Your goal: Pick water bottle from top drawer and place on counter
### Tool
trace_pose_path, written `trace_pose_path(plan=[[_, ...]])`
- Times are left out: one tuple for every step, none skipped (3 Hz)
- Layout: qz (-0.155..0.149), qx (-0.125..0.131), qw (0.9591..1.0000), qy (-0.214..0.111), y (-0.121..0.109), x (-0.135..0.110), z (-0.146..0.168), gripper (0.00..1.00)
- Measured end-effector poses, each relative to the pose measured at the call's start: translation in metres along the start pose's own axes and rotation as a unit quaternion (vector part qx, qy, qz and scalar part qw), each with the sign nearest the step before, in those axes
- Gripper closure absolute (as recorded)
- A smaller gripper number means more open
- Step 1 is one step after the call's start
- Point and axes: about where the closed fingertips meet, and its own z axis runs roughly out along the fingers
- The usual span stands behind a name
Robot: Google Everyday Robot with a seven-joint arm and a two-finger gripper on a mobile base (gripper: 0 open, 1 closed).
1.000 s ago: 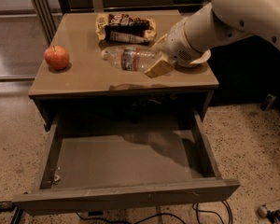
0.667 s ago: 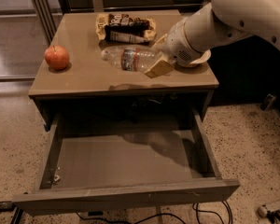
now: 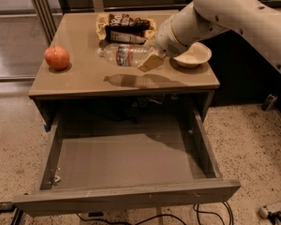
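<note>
You are most of the way through. The top drawer (image 3: 126,159) stands pulled fully open below the worktop (image 3: 82,81) and its bottom is bare apart from a small scrap in the front left corner, so the picking half looks done. The water bottle (image 3: 125,55) is out and up over the worktop, lying on its side with its white cap pointing left. The tool (image 3: 150,62) is closed on the bottle's right end, tan fingers (image 3: 153,61) clasping it, with the arm coming in from the upper right.

What you have left is the placing. The bottle casts a clear shadow on the worktop in front of it, so I judge it to be hanging just above the surface rather than resting on it (contact can't be ruled out from this angle). You need to bring it down and let go.

Mind the neighbours as you set it down. A snack bag (image 3: 124,26) lies just behind the bottle, a white bowl (image 3: 193,55) sits just beside the tool on its right, and an apple (image 3: 56,57) rests well apart near the left edge. The open patch under and in front of the bottle looks like the natural spot. A bottle on its side may roll once freed.
</note>
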Motion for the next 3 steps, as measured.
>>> trace_pose_path(plan=[[0.006,-0.008,1.0,0.002,-0.019,0.002,0.022,1.0],[0.013,-0.006,0.9999,0.004,-0.04,0.004,0.039,1.0],[0.025,-0.004,0.9997,0.006,-0.052,0.009,0.053,1.0]])
